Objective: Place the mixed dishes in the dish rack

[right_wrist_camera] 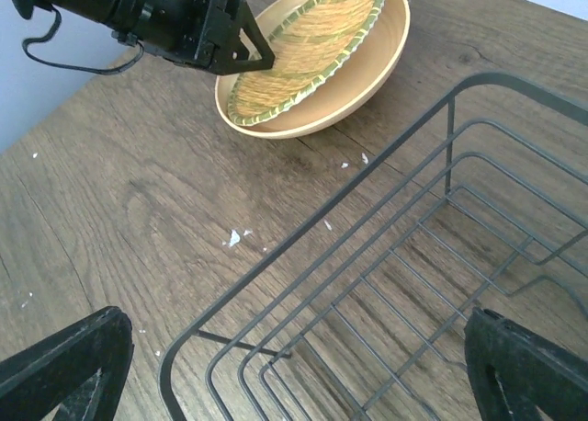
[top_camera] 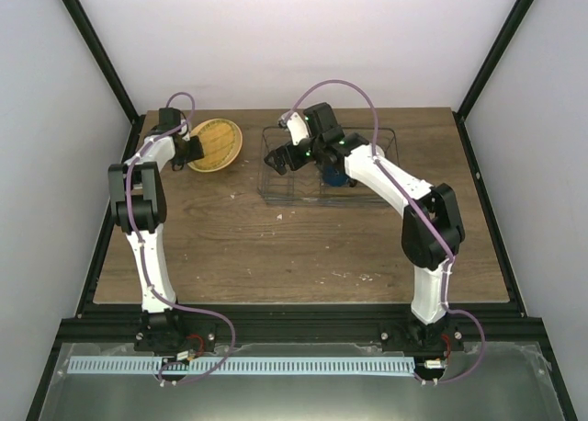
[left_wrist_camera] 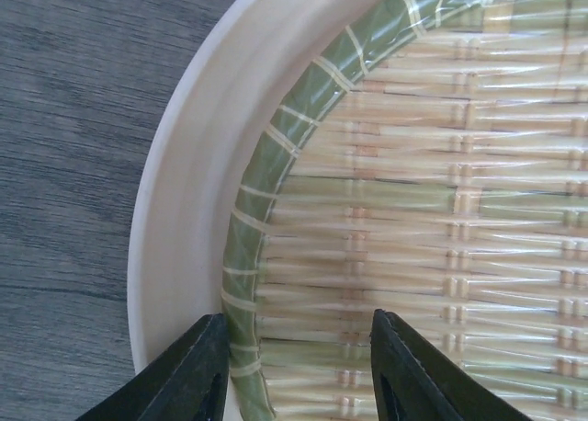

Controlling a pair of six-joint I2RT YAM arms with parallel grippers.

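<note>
A woven grid-patterned plate with a green rim [left_wrist_camera: 413,200] lies inside a pale yellow-orange plate [left_wrist_camera: 193,191] at the table's back left [top_camera: 217,145]. My left gripper [left_wrist_camera: 299,375] is open, its fingers straddling the woven plate's green rim at the stack's left edge [top_camera: 193,152]. It also shows in the right wrist view [right_wrist_camera: 248,53]. The wire dish rack [top_camera: 386,193] stands at the back middle. A dark blue mug [top_camera: 336,175] sits inside it, partly hidden by my right arm. My right gripper [right_wrist_camera: 299,347] is wide open and empty above the rack's left end [right_wrist_camera: 395,283]. The blue-and-white cup is out of view.
Small white crumbs [right_wrist_camera: 234,238] lie on the wooden table between the plates and the rack. Black frame posts and white walls border the table. A ribbed strip [top_camera: 239,366] runs along the near edge.
</note>
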